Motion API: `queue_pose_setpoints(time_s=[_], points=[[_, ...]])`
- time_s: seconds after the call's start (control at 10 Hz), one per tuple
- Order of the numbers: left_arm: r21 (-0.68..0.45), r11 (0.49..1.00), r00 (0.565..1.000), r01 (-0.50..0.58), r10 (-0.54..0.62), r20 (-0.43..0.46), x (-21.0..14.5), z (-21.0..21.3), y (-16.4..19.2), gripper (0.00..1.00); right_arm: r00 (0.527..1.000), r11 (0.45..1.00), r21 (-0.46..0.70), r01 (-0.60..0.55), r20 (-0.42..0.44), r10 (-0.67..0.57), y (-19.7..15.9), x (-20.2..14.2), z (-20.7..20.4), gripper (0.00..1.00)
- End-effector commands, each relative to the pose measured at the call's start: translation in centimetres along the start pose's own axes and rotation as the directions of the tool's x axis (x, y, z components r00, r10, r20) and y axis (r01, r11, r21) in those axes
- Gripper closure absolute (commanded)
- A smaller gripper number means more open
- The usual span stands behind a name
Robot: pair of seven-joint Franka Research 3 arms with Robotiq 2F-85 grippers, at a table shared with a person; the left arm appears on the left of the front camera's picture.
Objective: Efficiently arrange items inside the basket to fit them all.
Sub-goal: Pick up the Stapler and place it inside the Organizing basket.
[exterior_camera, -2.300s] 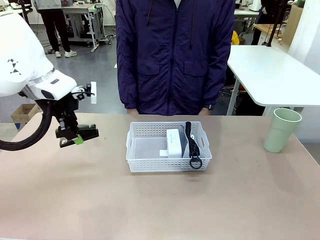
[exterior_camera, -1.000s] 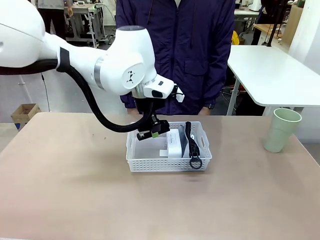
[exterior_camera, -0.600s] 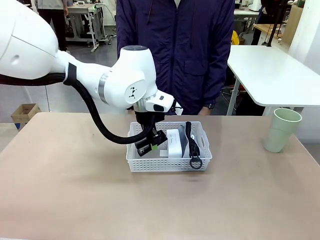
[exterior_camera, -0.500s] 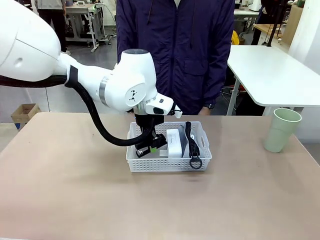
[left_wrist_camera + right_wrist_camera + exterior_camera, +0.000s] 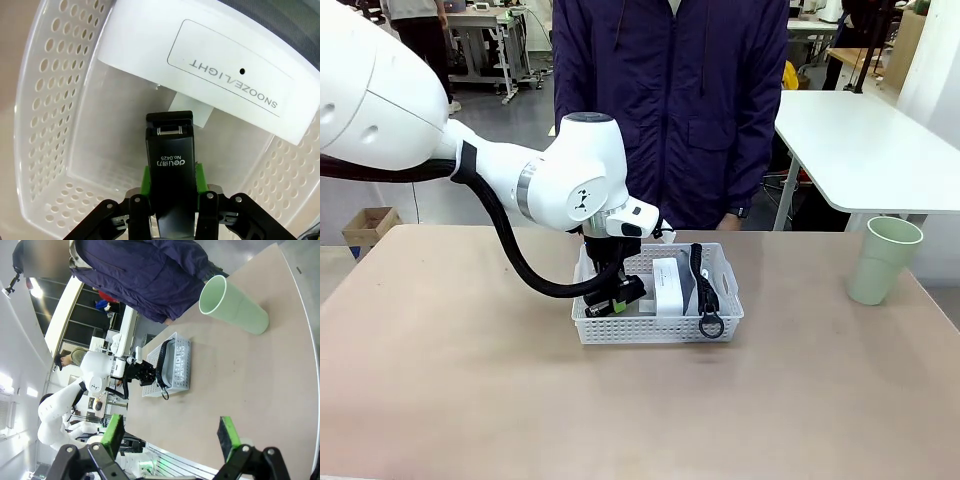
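I'd swung the left pincer [image 5: 612, 301], clamped on the black stapler [image 5: 169, 170], across and down into the basket [image 5: 660, 330], its free half beside the white box [image 5: 669, 285]; the green cup [image 5: 880, 265] waited outside at right, right pincer [image 5: 171, 424] wide.

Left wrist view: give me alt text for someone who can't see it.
The left gripper clamps a black Deli stapler between its green pads, inside the bare part of the white lattice basket. A white box printed SNOOZE/LIGHT lies just beyond the stapler's tip.
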State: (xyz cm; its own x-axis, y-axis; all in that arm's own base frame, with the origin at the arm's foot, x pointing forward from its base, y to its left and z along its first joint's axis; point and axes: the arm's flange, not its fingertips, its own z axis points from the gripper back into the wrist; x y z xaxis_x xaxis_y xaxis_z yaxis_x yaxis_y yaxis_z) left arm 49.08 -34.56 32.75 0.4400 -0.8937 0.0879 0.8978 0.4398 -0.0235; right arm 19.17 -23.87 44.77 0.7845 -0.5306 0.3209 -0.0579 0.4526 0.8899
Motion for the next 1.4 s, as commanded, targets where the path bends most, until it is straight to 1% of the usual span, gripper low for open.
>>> queue_pose_setpoints(time_s=[0.0,0.1,0.2,0.4,0.6,0.7,0.8,0.9,1.0,1.1,1.2,1.3], points=[[0.013,1.0,1.0,0.004,-0.004,-0.008,0.1,-0.1,-0.2,0.63,1.0,1.0,-0.004,-0.015,-0.003,0.015,-0.1,0.0,0.1,0.0],[0.02,1.0,1.0,0.008,-0.008,-0.007,0.0,-0.1,-0.2,0.6,1.0,1.0,-0.004,-0.015,-0.003,0.015,-0.1,0.0,0.1,0.0],[0.02,1.0,1.0,0.021,-0.02,-0.02,0.0,-0.2,-0.3,0.06,1.0,1.0,-0.004,-0.015,-0.003,0.015,-0.1,0.0,0.1,0.0],[0.032,0.999,0.999,0.034,-0.034,-0.009,0.0,-0.1,-0.4,0.0,1.0,1.0,-0.004,-0.015,-0.003,0.015,-0.1,0.0,0.1,0.0],[0.066,0.997,1.0,0.028,-0.029,0.011,-0.6,0.8,-0.8,0.0,1.0,1.0,-0.004,-0.015,-0.003,0.015,-0.1,0.0,0.1,0.0],[0.088,0.995,0.998,0.04,-0.044,0.037,-1.2,2.0,-1.3,0.0,1.0,1.0,-0.004,-0.015,-0.003,0.015,-0.1,0.0,0.1,0.0],[0.125,0.989,0.994,0.083,-0.092,0.062,-1.9,3.9,-2.2,0.0,1.0,1.0,-0.004,-0.015,-0.003,0.015,-0.1,0.0,0.1,0.0],[0.147,0.981,0.984,0.126,-0.143,0.109,-3.3,6.9,-3.5,0.0,1.0,1.0,-0.004,-0.015,-0.003,0.015,-0.1,0.0,0.1,0.0],[0.18,0.973,0.976,0.147,-0.172,0.133,-5.3,10.4,-4.8,0.0,1.0,1.0,-0.004,-0.015,-0.003,0.015,-0.1,0.0,0.1,0.0],[0.196,0.968,0.972,0.154,-0.184,0.149,-8.0,14.1,-6.0,0.0,1.0,1.0,-0.004,-0.015,-0.003,0.015,-0.1,0.0,0.1,0.0],[0.179,0.963,0.956,0.201,-0.233,0.18,-10.9,16.8,-6.9,0.0,1.0,1.0,-0.004,-0.015,-0.003,0.015,-0.1,0.0,0.1,0.0],[0.121,0.961,0.935,0.25,-0.272,0.228,-15.3,19.1,-6.4,0.0,1.0,1.0,-0.004,-0.015,-0.003,0.015,-0.1,0.0,0.1,0.0]])
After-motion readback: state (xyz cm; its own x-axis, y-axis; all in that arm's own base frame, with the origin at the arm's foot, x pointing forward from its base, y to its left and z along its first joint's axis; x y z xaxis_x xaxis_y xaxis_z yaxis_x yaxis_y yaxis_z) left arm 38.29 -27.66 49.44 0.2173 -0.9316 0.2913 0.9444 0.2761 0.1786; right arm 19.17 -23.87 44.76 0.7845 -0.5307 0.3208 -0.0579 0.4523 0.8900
